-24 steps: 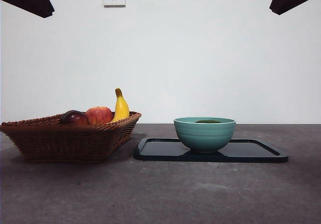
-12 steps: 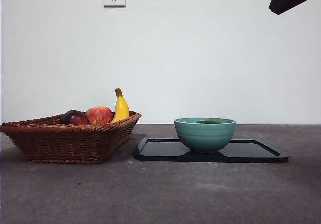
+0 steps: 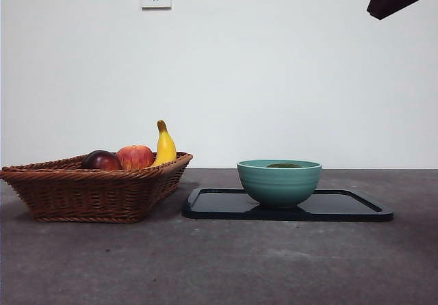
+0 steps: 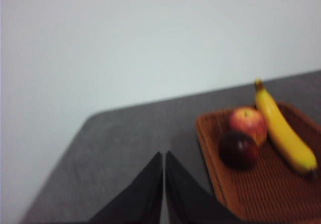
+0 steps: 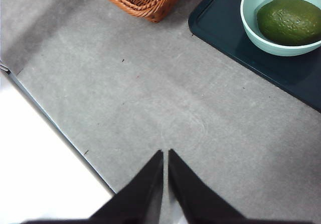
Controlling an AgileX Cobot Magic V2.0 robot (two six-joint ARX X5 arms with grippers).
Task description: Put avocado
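Grey table [image 5: 150, 93], dull bumpy dark green avocado [image 5: 291, 20] in teal bowl [image 3: 279, 182], both end effectors closed, empty

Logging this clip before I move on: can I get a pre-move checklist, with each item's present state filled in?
1. Avocado lies inside the bowl: ok.
2. Bowl stands upright on the tray: ok.
3. Left gripper shut, holding nothing, beside the basket: ok.
4. Right gripper shut, holding nothing, over bare table: ok.
5. Apple, banana and dark red fruit lie in the basket: ok.
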